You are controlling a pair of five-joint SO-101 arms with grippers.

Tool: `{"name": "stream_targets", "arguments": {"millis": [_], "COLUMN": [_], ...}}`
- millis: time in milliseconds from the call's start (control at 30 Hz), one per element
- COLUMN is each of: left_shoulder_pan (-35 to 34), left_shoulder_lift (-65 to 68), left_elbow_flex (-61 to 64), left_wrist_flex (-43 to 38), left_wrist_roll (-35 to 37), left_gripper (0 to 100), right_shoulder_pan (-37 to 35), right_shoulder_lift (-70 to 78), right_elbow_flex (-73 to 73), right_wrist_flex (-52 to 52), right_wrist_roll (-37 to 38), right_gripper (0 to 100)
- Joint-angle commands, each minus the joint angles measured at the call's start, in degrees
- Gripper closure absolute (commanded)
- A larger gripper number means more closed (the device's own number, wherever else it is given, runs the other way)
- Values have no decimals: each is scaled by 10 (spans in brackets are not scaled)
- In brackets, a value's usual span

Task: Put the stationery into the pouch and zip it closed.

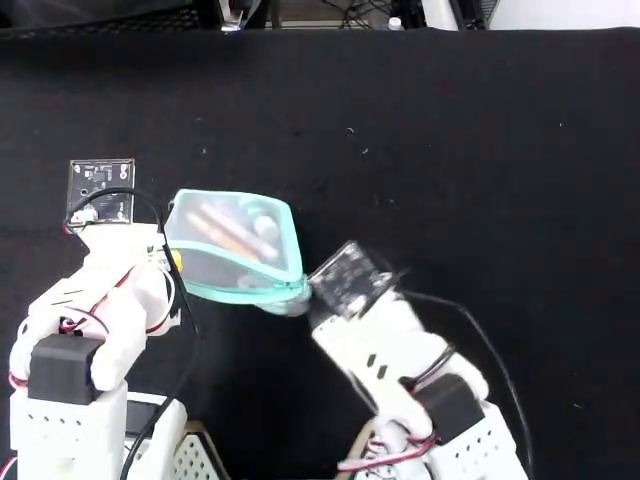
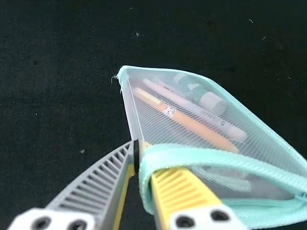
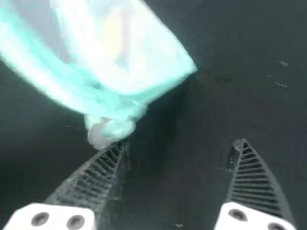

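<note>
Firmly, left pincer (image 2: 138, 149) grips the pouch (image 2: 158, 93); right pincer (image 3: 178, 146) gapes.

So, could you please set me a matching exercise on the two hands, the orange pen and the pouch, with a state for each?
1. left hand
2. right hand
3. orange pen
4. pouch

A. open
B. inside the pouch
C. see-through, teal trim
D. shut on the pouch's edge

Pairs: 1-D, 2-A, 3-B, 4-C.
</note>
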Motion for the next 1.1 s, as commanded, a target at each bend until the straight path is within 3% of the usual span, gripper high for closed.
{"name": "stream_targets", "arguments": {"millis": [0,467,767,1067], "left_shoulder_pan": [1,1,-1,-4], "left_shoulder_lift": [-3,-2,-2,-2], "left_elbow_flex": [-2,-3,-2,48], "left_wrist_flex": [-14,-18,-18,-74], "left_wrist_roll": [-1,-1,-2,-29], "left_gripper": [970,970,970,970], "right_shoulder_pan": [68,70,-74,-69], "right_shoulder_lift": [17,17,18,18], "right_elbow_flex": [-20,-19,-15,-19], "right_wrist_flex": [-9,-11,-13,-7], "right_wrist_roll": [-6,-9,-5,1], "right_gripper": [676,676,674,673]}}
